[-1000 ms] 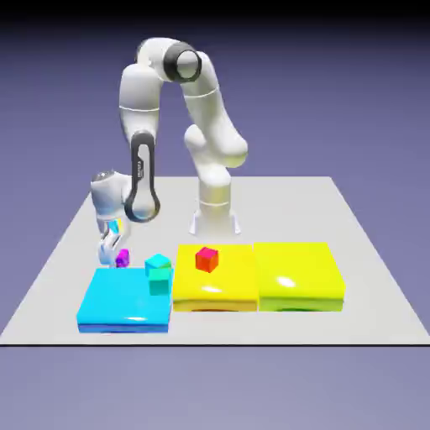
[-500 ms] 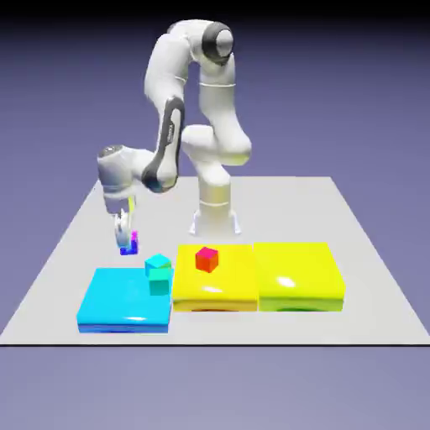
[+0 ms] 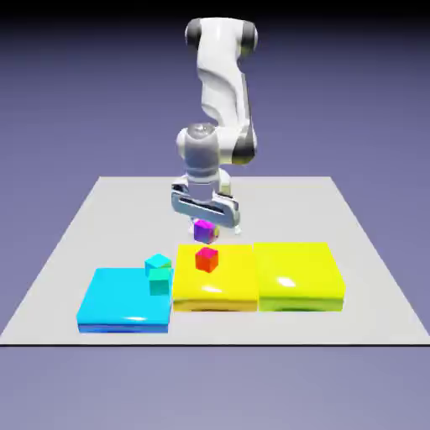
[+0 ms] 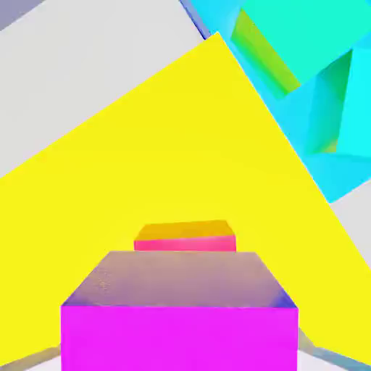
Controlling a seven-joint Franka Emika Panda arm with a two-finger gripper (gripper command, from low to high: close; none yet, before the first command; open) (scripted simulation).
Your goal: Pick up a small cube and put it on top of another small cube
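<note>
My gripper [image 3: 205, 227] is shut on the small purple-magenta cube [image 3: 204, 231], which hangs in the air a little above the red cube [image 3: 207, 259]. That red cube rests on the yellow slab [image 3: 227, 281]. In the hand view the purple cube [image 4: 180, 308] fills the bottom middle and hides my fingertips. Just beyond it shows the top of the red cube [image 4: 185, 235] on the yellow slab [image 4: 145, 159].
A cyan slab [image 3: 117, 304] lies at the exterior view's left with two teal cubes [image 3: 158, 274] one behind the other at its right back corner. A yellow-green slab [image 3: 300, 277] lies right of the yellow one. The teal cubes [image 4: 297, 65] show at the hand view's upper right.
The arm has swung from the cyan slab's back left corner over to the yellow slab, carrying the purple cube up and to a spot above the red cube.
</note>
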